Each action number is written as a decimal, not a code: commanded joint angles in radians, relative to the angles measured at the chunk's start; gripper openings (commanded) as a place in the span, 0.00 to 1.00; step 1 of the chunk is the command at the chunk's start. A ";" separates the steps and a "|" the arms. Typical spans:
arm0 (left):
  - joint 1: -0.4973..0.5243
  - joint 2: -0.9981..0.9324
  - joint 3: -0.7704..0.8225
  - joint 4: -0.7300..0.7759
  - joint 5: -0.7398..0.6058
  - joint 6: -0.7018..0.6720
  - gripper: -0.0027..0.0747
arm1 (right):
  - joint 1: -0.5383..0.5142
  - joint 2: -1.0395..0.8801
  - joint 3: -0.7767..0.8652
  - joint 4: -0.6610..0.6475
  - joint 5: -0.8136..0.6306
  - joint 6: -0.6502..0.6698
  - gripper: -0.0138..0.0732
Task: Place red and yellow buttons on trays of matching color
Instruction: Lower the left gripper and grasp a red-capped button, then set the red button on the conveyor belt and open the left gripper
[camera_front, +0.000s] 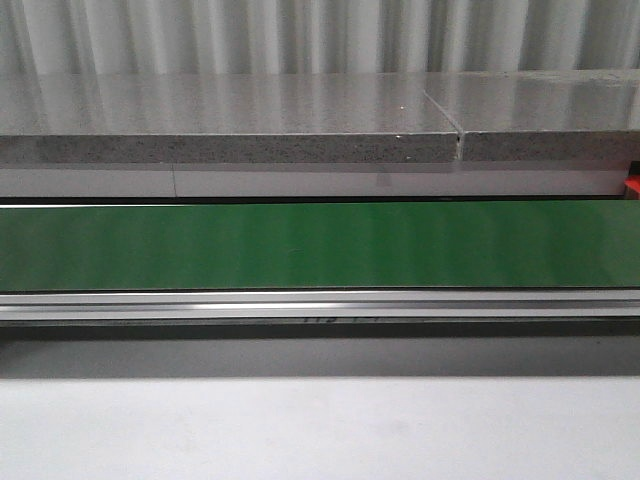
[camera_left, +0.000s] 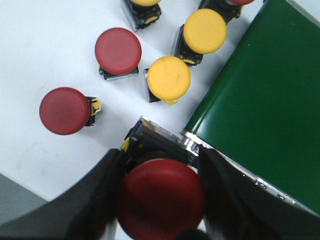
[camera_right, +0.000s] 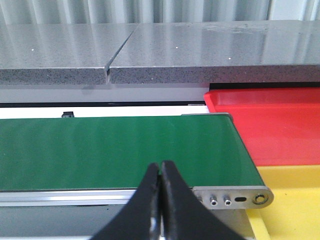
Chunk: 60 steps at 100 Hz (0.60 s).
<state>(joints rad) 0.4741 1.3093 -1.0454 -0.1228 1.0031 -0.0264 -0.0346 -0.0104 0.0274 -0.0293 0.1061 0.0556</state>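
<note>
Several loose buttons near belt | left tool pinching red button | right tool pressed together

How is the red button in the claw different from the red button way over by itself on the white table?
The held red button sits between the left claw's fingers; the lone red button lies free on the white table. The held one fills more of the left wrist view, being nearest the camera; the lone one looks smaller. The held one is beside the green belt; the lone one is apart from it. Both have round red caps.
</note>
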 joint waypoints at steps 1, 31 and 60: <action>-0.028 -0.021 -0.063 -0.017 0.000 0.013 0.23 | -0.002 -0.011 -0.014 -0.014 -0.074 -0.010 0.08; -0.180 0.034 -0.135 -0.018 0.007 0.013 0.23 | -0.002 -0.011 -0.014 -0.014 -0.074 -0.010 0.08; -0.283 0.184 -0.221 -0.018 0.027 0.013 0.23 | -0.002 -0.011 -0.014 -0.014 -0.074 -0.010 0.08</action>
<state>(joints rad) 0.2117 1.4865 -1.2200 -0.1227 1.0454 -0.0144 -0.0346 -0.0104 0.0274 -0.0293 0.1061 0.0556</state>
